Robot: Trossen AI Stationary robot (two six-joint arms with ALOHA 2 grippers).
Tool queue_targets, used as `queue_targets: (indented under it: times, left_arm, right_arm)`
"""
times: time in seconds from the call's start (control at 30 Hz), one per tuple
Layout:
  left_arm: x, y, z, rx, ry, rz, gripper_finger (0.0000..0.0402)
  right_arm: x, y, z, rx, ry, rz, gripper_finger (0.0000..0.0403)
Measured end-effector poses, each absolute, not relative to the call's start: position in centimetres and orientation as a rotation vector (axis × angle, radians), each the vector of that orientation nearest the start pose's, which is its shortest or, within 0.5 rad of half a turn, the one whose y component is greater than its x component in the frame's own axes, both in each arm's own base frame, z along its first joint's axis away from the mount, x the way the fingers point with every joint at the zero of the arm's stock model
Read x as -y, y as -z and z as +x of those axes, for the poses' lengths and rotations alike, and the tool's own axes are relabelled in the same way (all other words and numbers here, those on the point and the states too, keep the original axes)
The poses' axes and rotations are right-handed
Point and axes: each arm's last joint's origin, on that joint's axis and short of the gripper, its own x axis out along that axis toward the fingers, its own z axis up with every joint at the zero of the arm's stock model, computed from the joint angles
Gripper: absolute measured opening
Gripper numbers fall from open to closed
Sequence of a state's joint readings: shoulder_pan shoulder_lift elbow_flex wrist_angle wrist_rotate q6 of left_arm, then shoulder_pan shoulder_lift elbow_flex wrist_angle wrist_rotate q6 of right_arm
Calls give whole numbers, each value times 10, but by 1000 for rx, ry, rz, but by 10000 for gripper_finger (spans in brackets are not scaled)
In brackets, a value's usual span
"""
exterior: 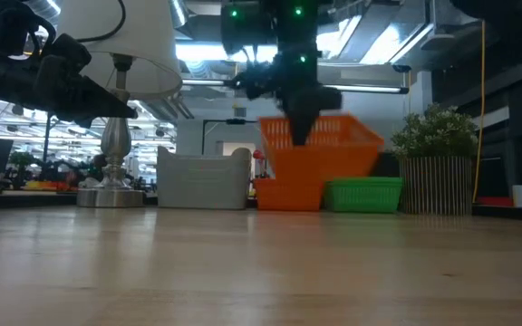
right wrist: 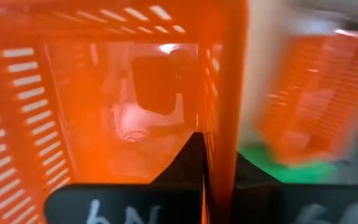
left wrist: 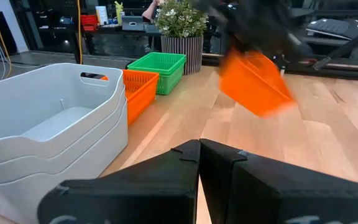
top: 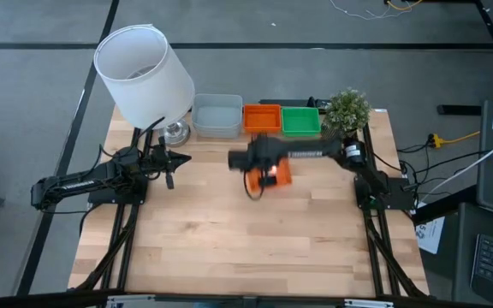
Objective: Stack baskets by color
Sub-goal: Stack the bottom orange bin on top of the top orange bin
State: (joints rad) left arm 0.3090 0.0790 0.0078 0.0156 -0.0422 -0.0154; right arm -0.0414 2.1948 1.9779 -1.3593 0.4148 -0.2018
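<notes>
My right gripper (top: 264, 178) clamps orange basket (top: 277, 174) wall, airborne mid-table, bare wood around. Left gripper (top: 181, 157) together, parked beside lamp (top: 142, 73).

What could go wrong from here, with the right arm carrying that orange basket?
The right gripper pinches only one thin wall of the raised orange basket, which hangs tilted, so it may swing or slip. Lowered crooked, it might catch the rim of the orange stack instead of nesting, or nudge the green stack beside it.
</notes>
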Motion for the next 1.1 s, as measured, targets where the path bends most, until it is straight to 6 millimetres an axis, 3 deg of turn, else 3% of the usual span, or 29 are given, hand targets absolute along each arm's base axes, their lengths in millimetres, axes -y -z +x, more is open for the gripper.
queue_targets:
  times: [0.27, 0.37, 0.53, 0.67, 0.8, 1.1]
  left_arm:
    - [-32, -161, 97, -52, -352, -23, 0]
    - [-32, -161, 97, -53, -351, -23, 0]
    - [-32, -161, 97, -52, -351, -23, 0]
    - [-32, -161, 97, -52, -351, -23, 0]
    - [-32, -161, 97, -52, -351, -23, 0]
    - [-32, -161, 97, -52, -351, -23, 0]
  right_arm:
    - [132, -327, 400, -1515, 636, -464, 1]
    - [177, -339, 386, -1390, 654, -391, 1]
    - [252, -312, 359, -1325, 459, -218, 0]
    - [288, -293, 346, -1253, 398, -238, 0]
    - [301, -283, 343, -1143, 316, -194, 0]
    - [300, -250, 347, -1130, 236, -210, 0]
